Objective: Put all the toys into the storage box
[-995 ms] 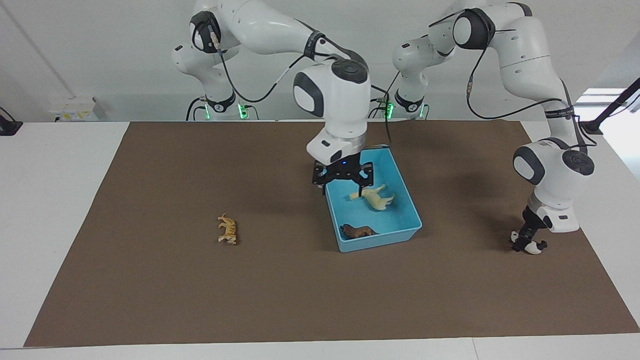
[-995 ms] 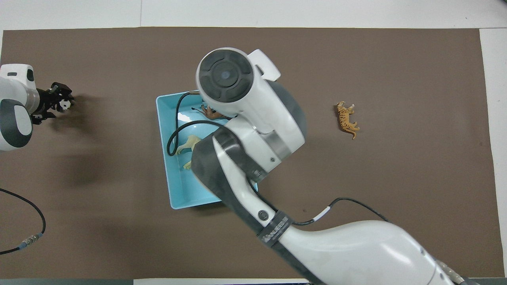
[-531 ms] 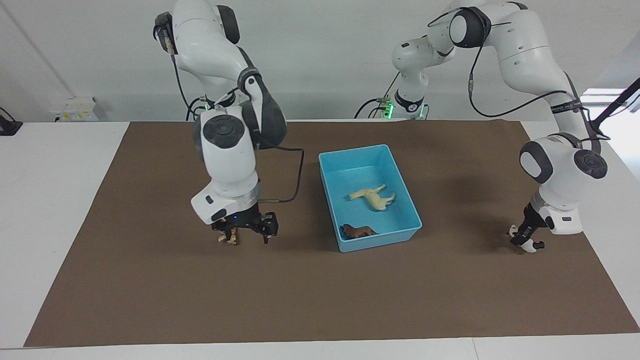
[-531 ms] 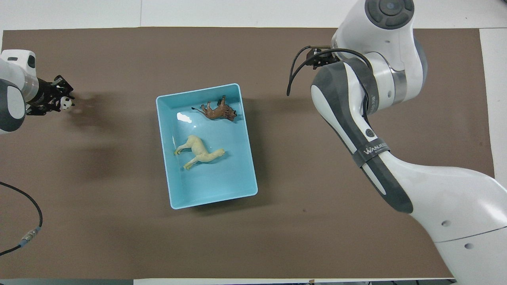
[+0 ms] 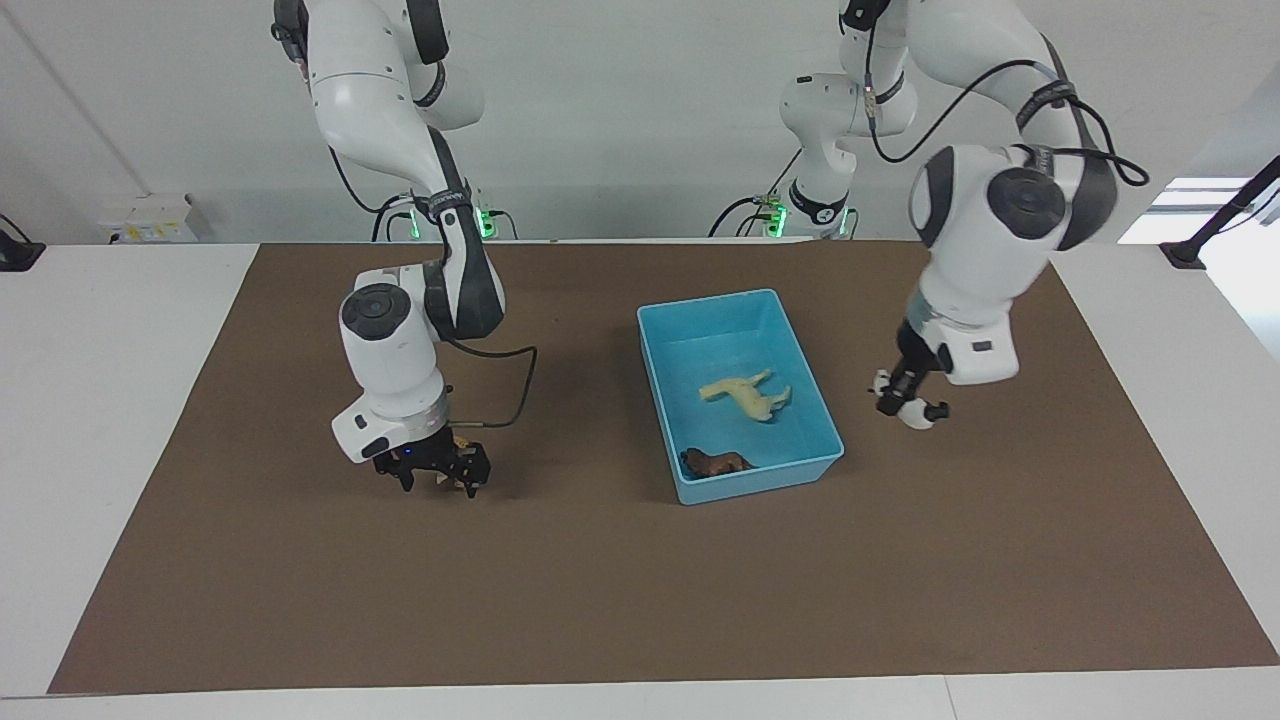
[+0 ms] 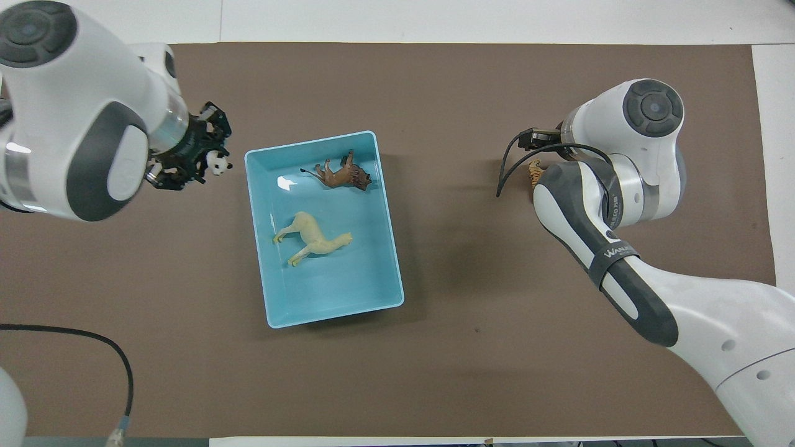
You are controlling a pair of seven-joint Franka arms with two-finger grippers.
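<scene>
The light-blue storage box [image 5: 720,340] [image 6: 338,282] sits mid-mat. In it lie two toys, a cream horse [image 5: 748,393] [image 6: 313,239] and a dark brown animal [image 5: 715,462] [image 6: 341,176]. My left gripper [image 5: 900,400] [image 6: 202,162] is shut on the black-and-white panda [image 5: 914,413] [image 6: 217,164], held in the air over the mat beside the box, toward the left arm's end. My right gripper [image 5: 438,476] stands open, low over the mat, with its fingers close to the orange tiger [image 6: 535,172]. The wrist hides most of the tiger.
A brown mat [image 5: 640,600] covers the white table [image 5: 100,400]. The right arm's black cable [image 5: 515,385] loops just above the mat between the arm and the box.
The left gripper shut on the panda, lifted it off the mat and carried it toward the box. The right arm left the box, swung over to the tiger and came down close to it.
</scene>
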